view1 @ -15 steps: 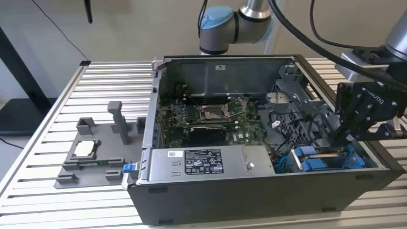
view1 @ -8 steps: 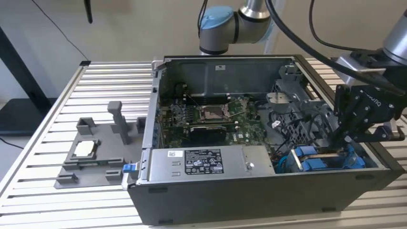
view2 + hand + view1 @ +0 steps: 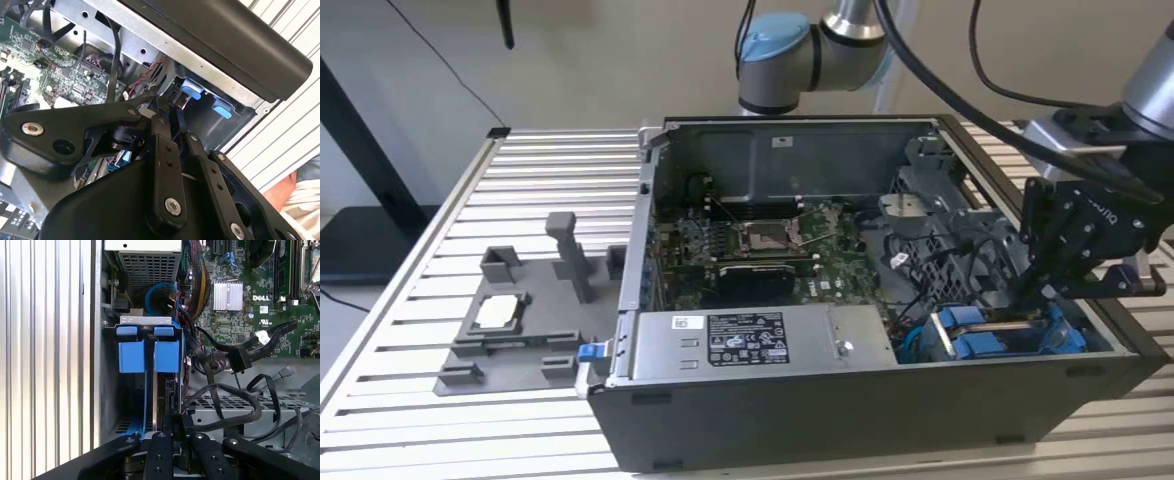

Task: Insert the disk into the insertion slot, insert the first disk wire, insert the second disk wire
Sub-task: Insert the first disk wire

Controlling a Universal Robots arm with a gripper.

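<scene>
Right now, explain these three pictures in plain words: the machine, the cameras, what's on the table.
One robot arm with a gripper works over an open PC case on a slatted table. The exterior view is shot from off the arm; a grey fixture lies at that view's left. Both wrist views come from cameras riding on the arm, looking into the case. The gripper is down at the insertion slot, the cage with blue fittings. It probably holds something thin.

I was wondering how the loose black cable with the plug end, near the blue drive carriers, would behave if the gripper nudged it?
Probably floppy: the black cable bends in loose curves above the perforated metal plate. Likely light, being thin and flat. Its plug hangs free, so it may swing or snag on neighbouring wires rather than slide.
</scene>
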